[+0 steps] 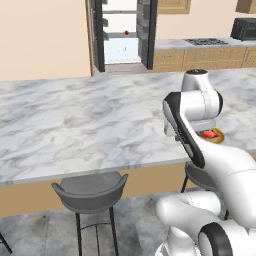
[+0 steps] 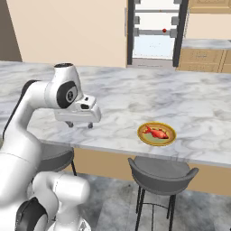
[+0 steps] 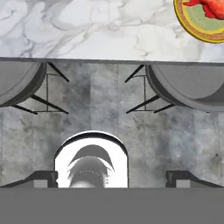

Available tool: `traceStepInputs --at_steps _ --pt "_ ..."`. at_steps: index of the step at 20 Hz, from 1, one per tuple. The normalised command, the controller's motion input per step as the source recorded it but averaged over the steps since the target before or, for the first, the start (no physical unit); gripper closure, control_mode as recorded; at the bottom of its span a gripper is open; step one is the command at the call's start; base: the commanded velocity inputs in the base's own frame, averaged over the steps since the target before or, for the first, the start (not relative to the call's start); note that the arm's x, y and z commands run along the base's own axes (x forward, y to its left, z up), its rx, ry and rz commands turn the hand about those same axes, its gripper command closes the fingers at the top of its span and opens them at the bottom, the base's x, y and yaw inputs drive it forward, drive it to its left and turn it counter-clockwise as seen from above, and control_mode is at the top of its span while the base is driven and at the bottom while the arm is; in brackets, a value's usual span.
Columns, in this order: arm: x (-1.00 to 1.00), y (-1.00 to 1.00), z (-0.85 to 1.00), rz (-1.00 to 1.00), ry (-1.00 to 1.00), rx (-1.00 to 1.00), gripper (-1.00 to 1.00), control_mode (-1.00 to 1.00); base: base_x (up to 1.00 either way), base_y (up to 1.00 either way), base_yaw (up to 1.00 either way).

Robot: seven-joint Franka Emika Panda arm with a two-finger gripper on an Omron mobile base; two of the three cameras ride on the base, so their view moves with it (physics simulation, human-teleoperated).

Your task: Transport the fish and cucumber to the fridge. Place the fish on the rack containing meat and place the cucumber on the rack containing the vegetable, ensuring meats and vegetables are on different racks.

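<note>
The red fish [image 2: 157,132] lies on a yellow-rimmed plate [image 2: 145,138] near the front edge of the marble counter [image 2: 135,99]. The fish [image 1: 210,134] peeks out from behind my arm in the left base view, and the fish [image 3: 211,6] sits top right in the hand view. My gripper [image 2: 80,125] hangs open and empty over the counter's front edge, left of the plate and pointing down. The gripper [image 3: 111,177] looks at the floor. The fridge [image 2: 155,31] stands open far behind the counter, with the red round vegetable [image 2: 164,30] on a shelf. Cucumber and meat are out of view.
Two grey stools [image 2: 160,173] [image 1: 90,192] stand tucked under the counter's front edge, below my hand. Wooden cabinets with a stove [image 1: 205,41] run along the back wall right of the fridge [image 1: 122,35]. The counter [image 1: 75,125] is wide between me and the fridge.
</note>
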Motion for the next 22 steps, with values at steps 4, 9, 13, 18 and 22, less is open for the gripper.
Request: traceStepInputs --at_steps 4,9,13,18,22 --pt "0.00 -0.70 -0.19 -0.21 0.09 0.00 -1.00 -1.00 0.00 0.00 0.00" --pt "0.08 -0.67 -0.21 -0.24 0.04 0.00 -1.00 -1.00 0.00 0.00 0.00" --pt "0.07 -0.67 -0.16 -0.24 0.00 0.00 -1.00 -1.00 0.00 0.00 0.00" --pt "0.08 -0.58 0.00 -0.39 0.00 0.00 -1.00 -1.00 0.00 0.00 0.00" --pt "0.20 -0.35 0.00 -0.46 -0.04 0.06 -1.00 -1.00 0.00 0.00 0.00"
